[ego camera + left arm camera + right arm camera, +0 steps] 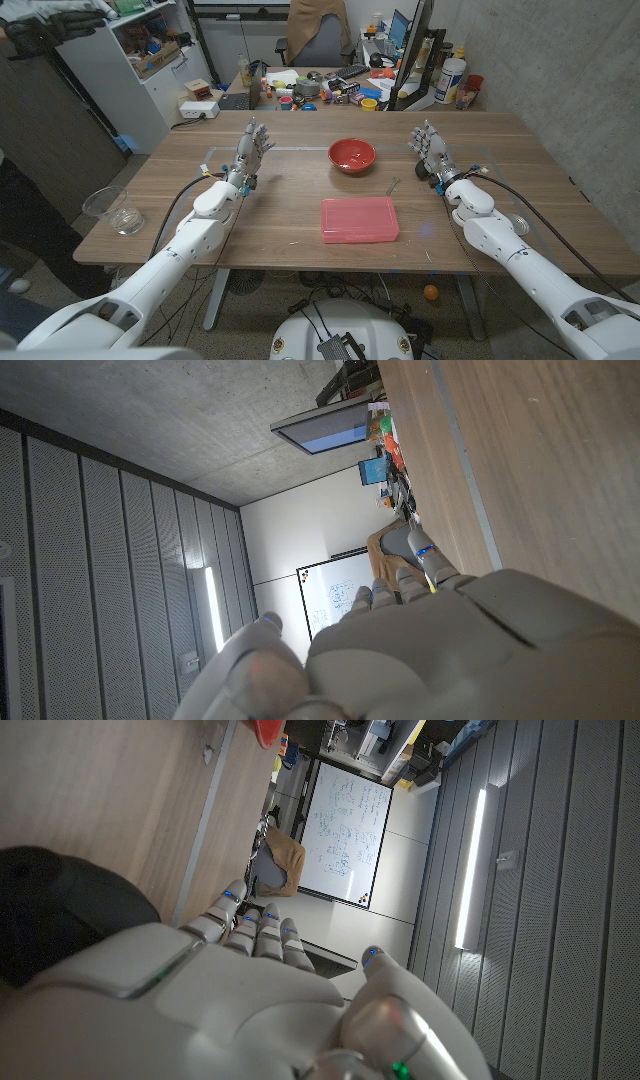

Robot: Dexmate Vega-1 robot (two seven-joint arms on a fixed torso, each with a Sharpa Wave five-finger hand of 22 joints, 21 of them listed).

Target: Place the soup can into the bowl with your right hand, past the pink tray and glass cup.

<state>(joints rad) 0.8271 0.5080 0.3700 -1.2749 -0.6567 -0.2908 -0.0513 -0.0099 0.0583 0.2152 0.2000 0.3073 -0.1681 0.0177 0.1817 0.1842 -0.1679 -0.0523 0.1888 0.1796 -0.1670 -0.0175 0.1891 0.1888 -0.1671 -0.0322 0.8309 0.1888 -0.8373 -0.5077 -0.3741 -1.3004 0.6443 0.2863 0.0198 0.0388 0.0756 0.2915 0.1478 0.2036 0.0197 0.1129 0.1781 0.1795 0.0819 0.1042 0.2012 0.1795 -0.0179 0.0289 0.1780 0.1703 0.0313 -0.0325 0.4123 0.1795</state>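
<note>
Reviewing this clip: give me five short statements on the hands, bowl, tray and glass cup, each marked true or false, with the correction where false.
1. The red bowl is empty. True.
2. The pink tray lies farther from the robot than the bowl. False: the tray lies nearer the robot, in front of the bowl.
3. The right hand holds a soup can. False: it holds nothing, its fingers apart and pointing forward; the soup can is on the table by the right forearm.
4. The glass cup stands near the table's left edge, outside the left arm. True.
5. The left hand rests on the tray. False: it is apart from the tray, fingers forward, holding nothing.
</note>
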